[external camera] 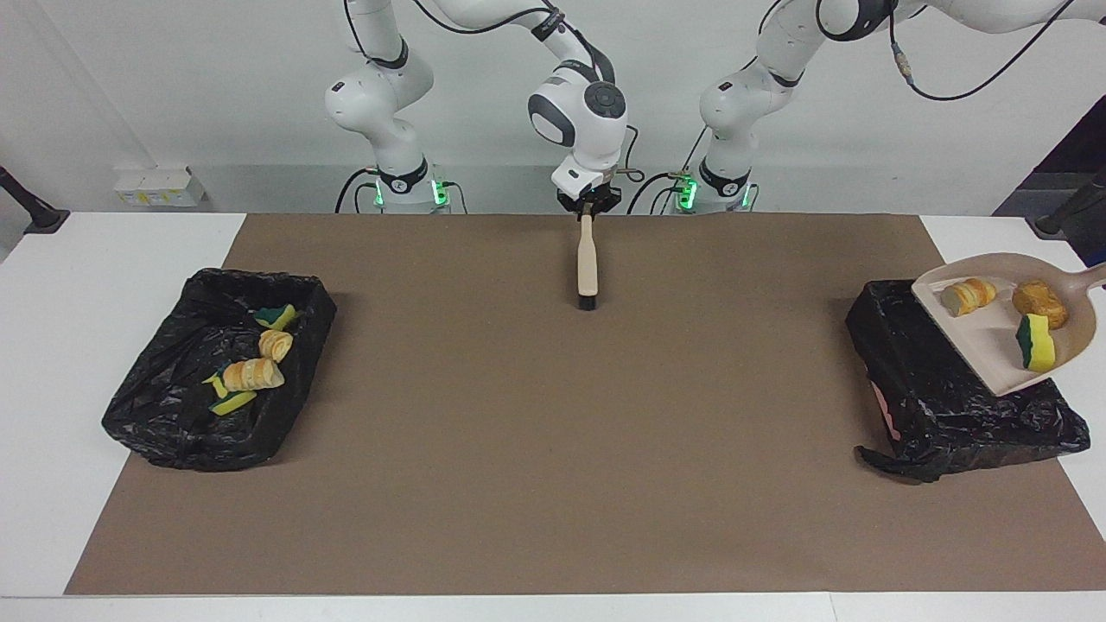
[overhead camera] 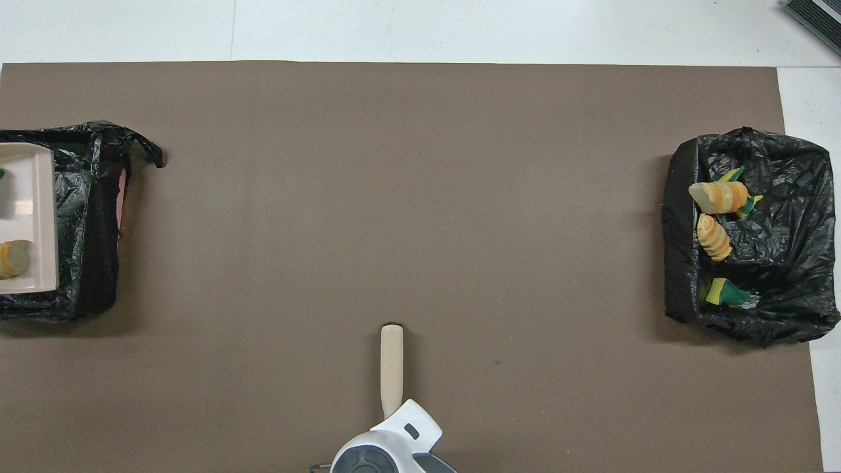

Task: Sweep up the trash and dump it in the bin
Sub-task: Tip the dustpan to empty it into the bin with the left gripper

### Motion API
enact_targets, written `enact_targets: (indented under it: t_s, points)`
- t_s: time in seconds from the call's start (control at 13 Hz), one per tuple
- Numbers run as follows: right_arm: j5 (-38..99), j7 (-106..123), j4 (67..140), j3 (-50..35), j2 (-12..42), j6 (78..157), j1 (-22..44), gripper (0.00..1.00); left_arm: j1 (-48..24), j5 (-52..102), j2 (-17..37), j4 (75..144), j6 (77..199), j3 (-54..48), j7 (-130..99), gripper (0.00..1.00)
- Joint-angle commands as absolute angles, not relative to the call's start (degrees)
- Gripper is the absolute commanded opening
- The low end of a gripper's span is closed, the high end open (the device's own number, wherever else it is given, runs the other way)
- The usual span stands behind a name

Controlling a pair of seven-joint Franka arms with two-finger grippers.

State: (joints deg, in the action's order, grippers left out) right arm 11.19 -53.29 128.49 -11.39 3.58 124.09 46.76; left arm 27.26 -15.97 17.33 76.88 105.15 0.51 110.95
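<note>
The beige dustpan [external camera: 994,345] hangs tilted over the black-lined bin [external camera: 942,415] at the left arm's end of the table. It carries three pieces of trash: a striped pastry [external camera: 968,295], a brown bread lump [external camera: 1039,299] and a yellow-green sponge [external camera: 1034,342]. Its handle runs out of view, and my left gripper is out of view with it. In the overhead view only the dustpan's edge [overhead camera: 36,217] and the pastry [overhead camera: 13,257] show over that bin [overhead camera: 92,223]. My right gripper [external camera: 587,205] is shut on the beige brush [external camera: 587,259], bristles down over the mat.
A second black-lined bin [external camera: 285,423] sits at the right arm's end of the table and holds several scraps, also in the overhead view [overhead camera: 677,217]. The brown mat [external camera: 553,432] covers the table between the bins. The brush [overhead camera: 391,361] is near the robots' edge.
</note>
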Motion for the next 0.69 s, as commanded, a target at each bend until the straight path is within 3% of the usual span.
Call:
enact_targets:
  t_s: [0.0, 0.15, 0.23, 0.38, 0.61]
  points:
    - [12.75, -51.07, 128.41, -11.69, 4.22, 125.33, 45.79, 0.33, 24.19, -24.84, 18.19, 75.58, 106.87, 0.35, 106.72, 0.0]
    - [12.75, -50.89, 128.15, -11.69, 4.31, 125.42, 45.44, 0.37, 21.54, -31.96, 18.11, 76.46, 107.31, 0.26, 104.51, 0.0]
    - [12.74, -51.06, 127.19, -11.6, 4.92, 125.25, 45.35, 0.48, 20.58, -35.04, 18.02, 76.9, 107.4, 0.26, 104.07, 0.0]
    - [12.74, -51.15, 125.08, -11.51, 5.89, 124.8, 44.3, 0.59, 19.34, -40.06, 18.02, 76.99, 107.49, 0.26, 103.8, 0.0]
    - [12.74, -51.15, 123.66, -11.25, 2.4, 123.75, 41.41, 0.88, 18.81, -41.48, 17.93, 76.99, 106.88, 0.44, 103.71, 0.0]
